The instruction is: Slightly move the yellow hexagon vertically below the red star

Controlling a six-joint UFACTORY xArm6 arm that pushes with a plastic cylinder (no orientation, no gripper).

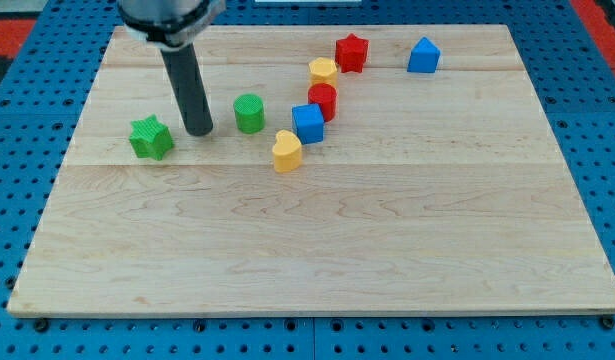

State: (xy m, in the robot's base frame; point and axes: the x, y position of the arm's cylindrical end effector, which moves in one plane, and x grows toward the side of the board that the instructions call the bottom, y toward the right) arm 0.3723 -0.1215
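The yellow hexagon (323, 70) sits near the view's top, just left of and slightly below the red star (352, 52), touching or nearly touching it. A red cylinder (323, 101) stands right below the yellow hexagon. My tip (198, 130) rests on the board far to the left of them, between the green star (151, 137) and the green cylinder (249, 113).
A blue cube (308, 123) touches the red cylinder's lower left. A yellow heart (286, 151) lies below the blue cube. A blue triangular block (423, 55) is at the top right. The wooden board (317, 250) ends on a blue pegboard.
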